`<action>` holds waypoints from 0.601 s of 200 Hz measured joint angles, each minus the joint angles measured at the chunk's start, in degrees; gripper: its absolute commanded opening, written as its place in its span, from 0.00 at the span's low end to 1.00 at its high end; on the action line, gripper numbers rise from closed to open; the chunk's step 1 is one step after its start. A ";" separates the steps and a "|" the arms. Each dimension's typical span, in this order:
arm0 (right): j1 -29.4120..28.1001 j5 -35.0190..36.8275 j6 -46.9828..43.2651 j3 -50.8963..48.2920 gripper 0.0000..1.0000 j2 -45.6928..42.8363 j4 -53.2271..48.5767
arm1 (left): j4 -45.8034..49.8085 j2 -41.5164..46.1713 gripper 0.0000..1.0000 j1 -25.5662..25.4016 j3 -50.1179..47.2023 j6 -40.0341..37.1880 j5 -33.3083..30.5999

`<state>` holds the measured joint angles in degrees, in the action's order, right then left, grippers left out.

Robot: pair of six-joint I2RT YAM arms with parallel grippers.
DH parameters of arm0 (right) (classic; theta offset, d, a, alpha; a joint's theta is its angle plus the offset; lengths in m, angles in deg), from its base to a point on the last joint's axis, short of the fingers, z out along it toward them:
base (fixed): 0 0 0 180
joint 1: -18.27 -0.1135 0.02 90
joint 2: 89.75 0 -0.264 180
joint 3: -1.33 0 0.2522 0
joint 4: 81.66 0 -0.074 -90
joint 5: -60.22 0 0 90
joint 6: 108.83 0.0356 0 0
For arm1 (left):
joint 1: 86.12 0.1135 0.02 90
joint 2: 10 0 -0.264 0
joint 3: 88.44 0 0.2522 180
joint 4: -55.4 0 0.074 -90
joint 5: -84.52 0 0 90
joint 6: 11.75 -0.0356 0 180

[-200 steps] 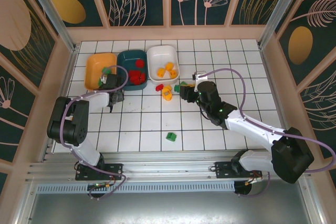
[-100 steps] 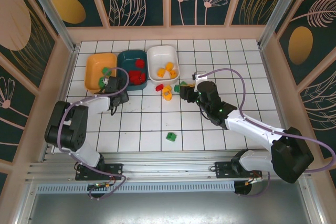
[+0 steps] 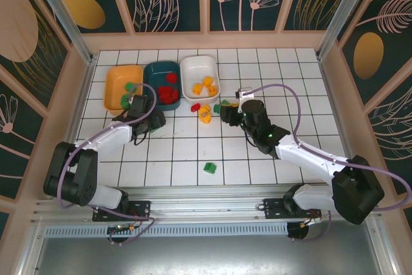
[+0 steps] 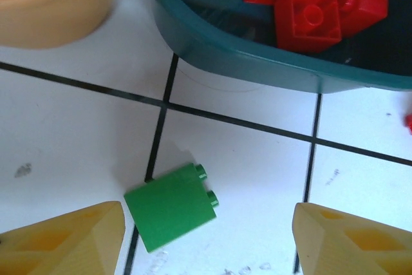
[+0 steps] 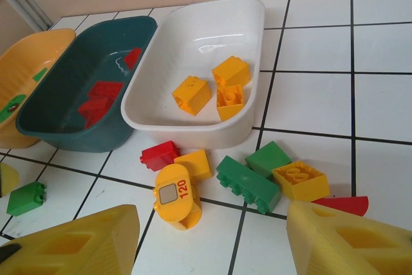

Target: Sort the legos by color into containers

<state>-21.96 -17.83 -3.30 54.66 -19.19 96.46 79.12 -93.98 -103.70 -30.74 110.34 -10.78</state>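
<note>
Left end effector [image 4: 206,236] has its fingers wide apart over a green brick [image 4: 170,207], which lies on the tabletop [image 4: 251,159] just outside the teal tray [image 4: 219,53], closer to one finger. The brick looks light, rigid and slick-sided: pinch its flat side walls, clear of the studs. Right end effector [image 5: 212,230], also spread, faces loose bricks [image 5: 248,185] farther from that tray.

Teal tray [image 4: 225,56] just beyond green brick [image 4: 170,207]
</note>
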 measured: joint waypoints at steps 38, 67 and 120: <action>0.00 0.00 0.00 0.00 0.63 0.00 0.00 | 0.22 -6.19 0.72 0.00 2.89 -5.01 -2.80; 0.00 0.00 0.00 0.00 0.63 0.00 0.00 | -1.05 -8.90 0.71 0.00 3.74 -7.50 -1.88; 0.00 0.00 0.00 0.00 0.63 0.00 0.00 | -5.20 -10.08 0.69 0.02 1.81 -7.87 2.47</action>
<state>-21.96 -17.83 -3.30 54.66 -19.19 96.46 73.92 -104.06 -103.68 -28.92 102.48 -8.31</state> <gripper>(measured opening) 0.628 0.696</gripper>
